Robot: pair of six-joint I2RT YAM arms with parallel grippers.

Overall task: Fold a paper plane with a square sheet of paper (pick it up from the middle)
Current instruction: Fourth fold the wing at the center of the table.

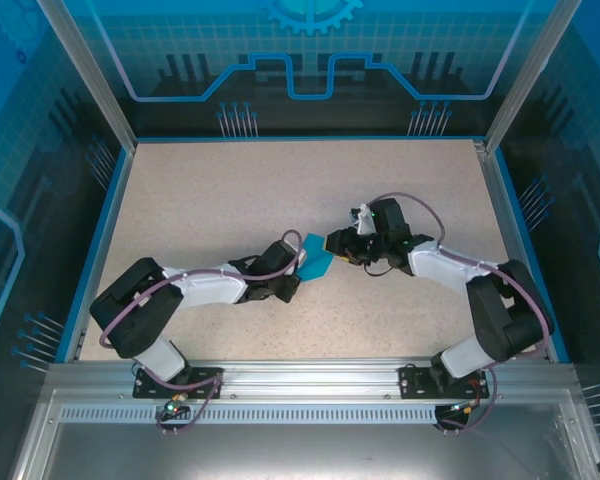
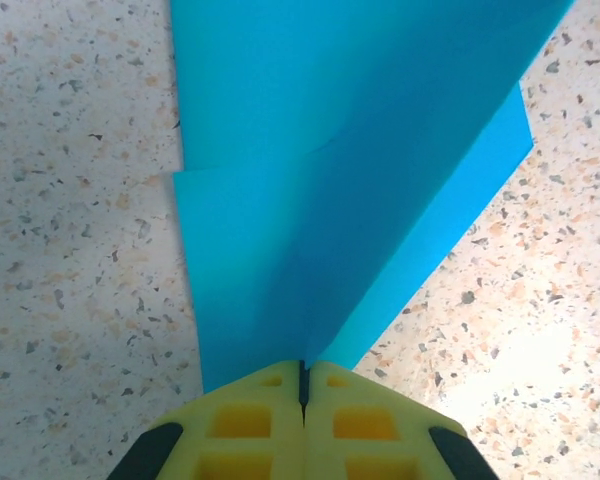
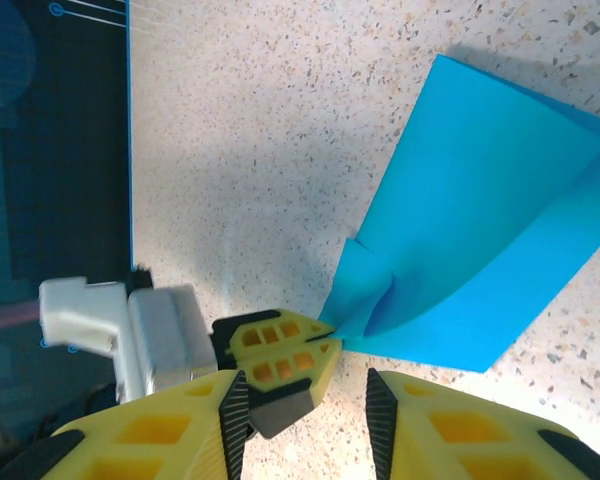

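Note:
The teal-blue sheet of paper (image 1: 317, 262) is folded into overlapping layers with a crease and is held just above the middle of the table. My left gripper (image 2: 303, 372) is shut on one narrow end of it. In the left wrist view the paper (image 2: 340, 180) fans away from the yellow fingers (image 2: 250, 420). In the right wrist view the left gripper (image 3: 325, 328) pinches the paper (image 3: 480, 230) at its corner. My right gripper (image 3: 307, 395) is open just short of that corner, with no paper between its pads. From above, the right gripper (image 1: 331, 243) sits at the paper's right edge.
The speckled tabletop (image 1: 230, 200) is ringed by a blue rim (image 1: 105, 230) and dark, blue-patterned walls. Both arms meet at the middle. A grey cable (image 1: 420, 205) loops over the right arm. The metal rail (image 1: 300, 375) runs along the near edge.

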